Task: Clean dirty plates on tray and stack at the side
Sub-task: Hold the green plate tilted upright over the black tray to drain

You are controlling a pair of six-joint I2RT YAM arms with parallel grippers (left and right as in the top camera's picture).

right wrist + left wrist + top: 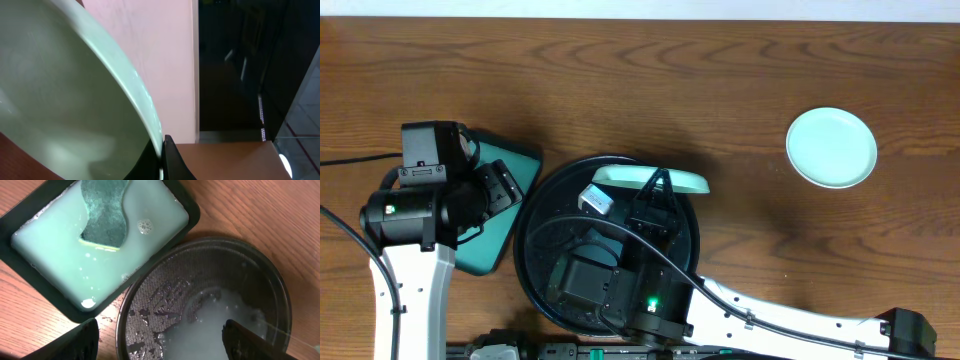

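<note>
On the tabletop (pixel 740 60), the round black tray (pixel 535 262) sat centre, with a teal rectangular tray (pixel 483 252) just beside it. A mint plate (pixel 650 179) stood on edge over the black tray, its rim clamped in the right hand (pixel 655 197). Another plate (pixel 831 148) lay well apart. The left hand (pixel 160 350) hung spread, empty.

I find no text, label, brand, number or sign that I can read in any view; the one small white patch (pixel 596 199) over the tray (pixel 524 225) is too blurred for lettering.
</note>
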